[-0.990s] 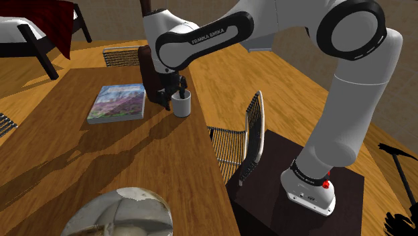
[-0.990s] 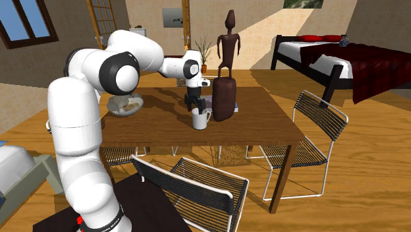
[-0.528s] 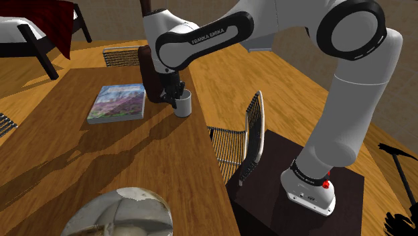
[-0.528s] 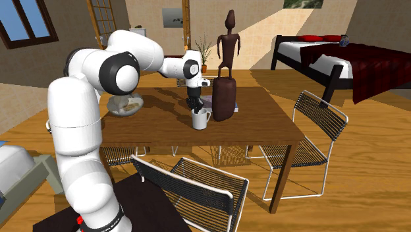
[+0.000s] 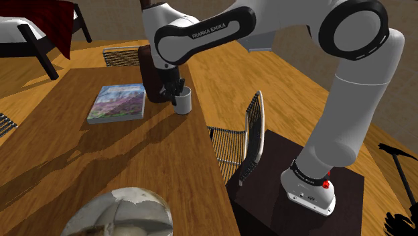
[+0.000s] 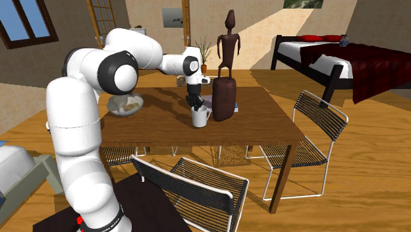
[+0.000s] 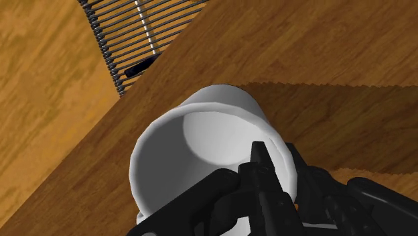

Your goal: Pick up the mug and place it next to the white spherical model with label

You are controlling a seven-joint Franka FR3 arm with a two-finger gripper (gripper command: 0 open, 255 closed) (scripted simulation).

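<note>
Wooden table (image 5: 80, 154): mug (image 5: 183, 102) beside dark statue (image 6: 222, 99).

Shoulder view: beside the stand (image 5: 261, 194), high, looking down the table (image 5: 80, 161).
Second exterior view: behind the arm (image 6: 72, 132), farther back, facing the table.
Wrist view: close, down into the mug (image 7: 201, 134).
Shared: table, mug.

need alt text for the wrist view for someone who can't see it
An empty white mug seen from above, with the black fingers clasping its rim, one inside and one outside. Under it is a brown wooden table, and past the table's edge a wire chair stands on a wooden floor.
</note>
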